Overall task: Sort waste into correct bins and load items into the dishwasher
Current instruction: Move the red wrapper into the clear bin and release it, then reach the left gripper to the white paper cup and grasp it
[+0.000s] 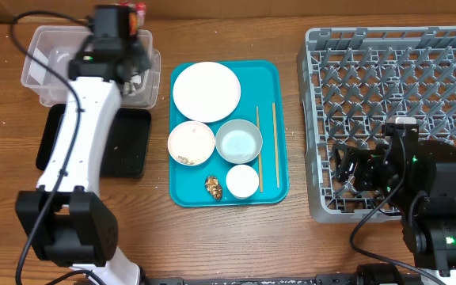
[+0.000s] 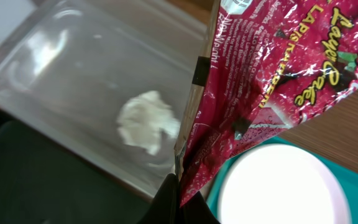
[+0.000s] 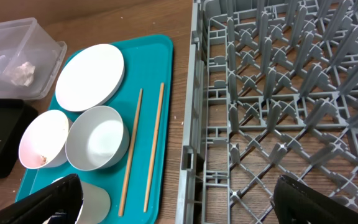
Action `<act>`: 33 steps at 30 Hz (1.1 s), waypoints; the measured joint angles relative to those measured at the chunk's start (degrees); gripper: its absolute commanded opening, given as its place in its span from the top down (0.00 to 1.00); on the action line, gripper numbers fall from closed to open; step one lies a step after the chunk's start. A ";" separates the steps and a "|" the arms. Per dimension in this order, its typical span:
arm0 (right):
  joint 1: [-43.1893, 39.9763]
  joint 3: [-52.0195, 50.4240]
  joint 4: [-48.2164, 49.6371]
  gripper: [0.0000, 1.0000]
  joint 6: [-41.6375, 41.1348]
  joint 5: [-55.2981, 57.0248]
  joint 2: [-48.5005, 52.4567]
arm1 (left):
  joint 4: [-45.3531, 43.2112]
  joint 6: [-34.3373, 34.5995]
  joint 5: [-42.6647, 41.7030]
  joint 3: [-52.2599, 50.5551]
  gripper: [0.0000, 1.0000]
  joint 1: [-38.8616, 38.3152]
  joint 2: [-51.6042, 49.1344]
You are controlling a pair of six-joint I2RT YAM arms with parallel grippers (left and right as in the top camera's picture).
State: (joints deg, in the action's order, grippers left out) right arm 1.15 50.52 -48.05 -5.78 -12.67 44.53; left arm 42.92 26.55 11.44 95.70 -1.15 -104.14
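My left gripper is shut on a crumpled red-and-white wrapper and holds it above the right edge of the clear tub, next to the black tray. The white plate, a white bowl with rice grains, a pale-blue bowl, a small white cup, a brown food lump and two chopsticks lie on the teal tray. My right gripper is open and empty over the front left corner of the grey dish rack.
A white crumpled scrap lies inside the clear tub. The rack holds no dishes. The left arm stretches over the black tray. Bare wood shows between the teal tray and the rack.
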 measured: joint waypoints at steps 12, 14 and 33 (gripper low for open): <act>0.00 0.00 0.07 0.00 0.00 0.00 0.00 | 0.72 -0.07 -0.02 0.00 0.96 3.93 -7.02; 0.02 0.00 0.04 0.00 0.00 0.00 0.00 | 0.74 -0.20 -0.04 0.00 0.96 3.93 -9.62; 0.00 0.02 0.04 0.00 0.00 0.04 0.00 | 2.62 -6.71 -1.97 0.66 0.29 2.38 -3.93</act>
State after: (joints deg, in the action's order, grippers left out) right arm 1.15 50.54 -48.01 -5.78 -12.62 44.53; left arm 45.54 19.84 9.47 96.36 1.23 -108.07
